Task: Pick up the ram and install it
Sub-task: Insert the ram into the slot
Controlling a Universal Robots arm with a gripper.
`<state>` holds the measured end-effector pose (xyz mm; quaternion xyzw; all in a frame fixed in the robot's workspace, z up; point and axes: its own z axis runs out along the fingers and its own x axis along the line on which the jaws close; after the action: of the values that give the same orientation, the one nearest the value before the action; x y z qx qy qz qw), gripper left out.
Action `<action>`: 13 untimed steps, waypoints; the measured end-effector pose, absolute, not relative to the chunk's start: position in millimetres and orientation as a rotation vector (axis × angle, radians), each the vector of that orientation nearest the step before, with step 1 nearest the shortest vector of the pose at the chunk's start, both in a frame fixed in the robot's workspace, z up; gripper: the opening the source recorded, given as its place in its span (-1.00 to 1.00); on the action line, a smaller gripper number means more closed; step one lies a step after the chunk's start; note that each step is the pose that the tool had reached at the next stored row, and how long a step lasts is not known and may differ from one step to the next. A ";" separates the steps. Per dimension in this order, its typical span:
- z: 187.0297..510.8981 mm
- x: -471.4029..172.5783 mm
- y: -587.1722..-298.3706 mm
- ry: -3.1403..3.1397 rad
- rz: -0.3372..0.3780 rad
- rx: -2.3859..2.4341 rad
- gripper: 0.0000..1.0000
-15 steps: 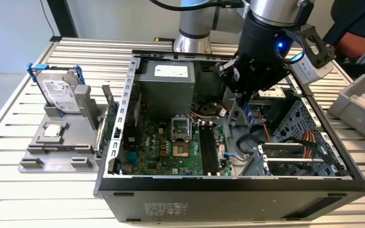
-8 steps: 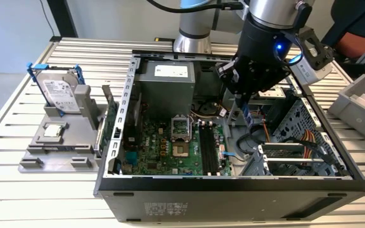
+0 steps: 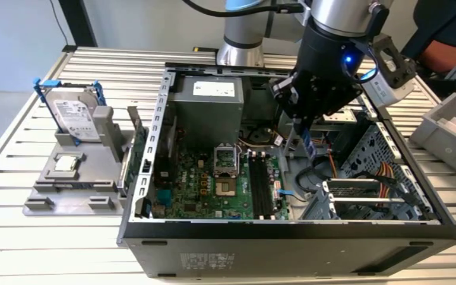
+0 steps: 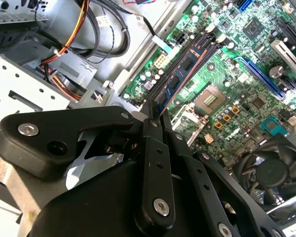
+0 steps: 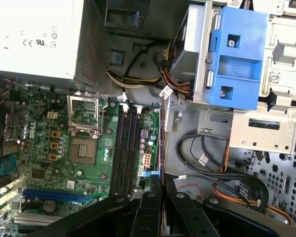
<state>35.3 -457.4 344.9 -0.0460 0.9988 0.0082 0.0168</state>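
**Right of the motherboard slots: ram gripped on edge**

Gripper [image 4: 153, 121] fingers are clamped on the ram [image 4: 180, 79]. Its long axis hangs downward from the fingers, toward 6 o'clock in the exterior view, to the right of the black slots [image 5: 126, 148]. Its upper end is hidden between the fingers.

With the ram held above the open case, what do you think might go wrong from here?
1. The ram, clamped at one end by the gripper, hangs to the right of the black slots; it may meet them crooked and jam.
2. Loose cables lie beside the slots and might snag the gripper.
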 end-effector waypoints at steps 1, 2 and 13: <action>344.4 35.3 -457.4 3.105 0.025 -0.143 -1.00; 343.8 35.3 -457.4 3.105 0.025 -0.143 -1.00; 336.9 35.3 -457.1 3.105 0.025 -0.143 -1.00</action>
<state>35.3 -457.1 336.9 -0.0459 0.9988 0.0079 0.0166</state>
